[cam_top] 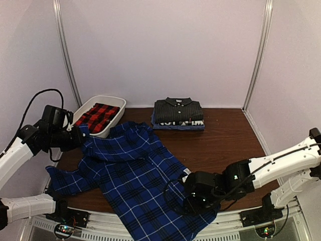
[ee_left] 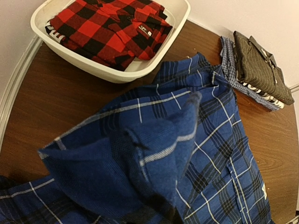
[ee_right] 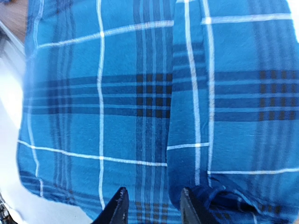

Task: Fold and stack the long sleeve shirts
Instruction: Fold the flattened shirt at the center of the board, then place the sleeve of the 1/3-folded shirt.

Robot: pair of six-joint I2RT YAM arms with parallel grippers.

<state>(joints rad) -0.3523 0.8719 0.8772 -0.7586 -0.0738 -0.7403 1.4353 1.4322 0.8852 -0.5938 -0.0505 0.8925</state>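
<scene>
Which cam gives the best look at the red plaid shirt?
Left wrist: the red plaid shirt lies folded in the white tub, large and unobstructed. Top external shows it small, toward the back left, in the tub. Right wrist shows none of it, only the blue plaid shirt.

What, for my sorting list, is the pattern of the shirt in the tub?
The shirt is red-and-black plaid; left wrist view.

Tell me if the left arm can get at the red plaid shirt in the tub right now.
Probably: the red plaid shirt lies uncovered in the white tub near the left gripper, but that gripper seems shut on the blue plaid shirt and must let go first.
</scene>
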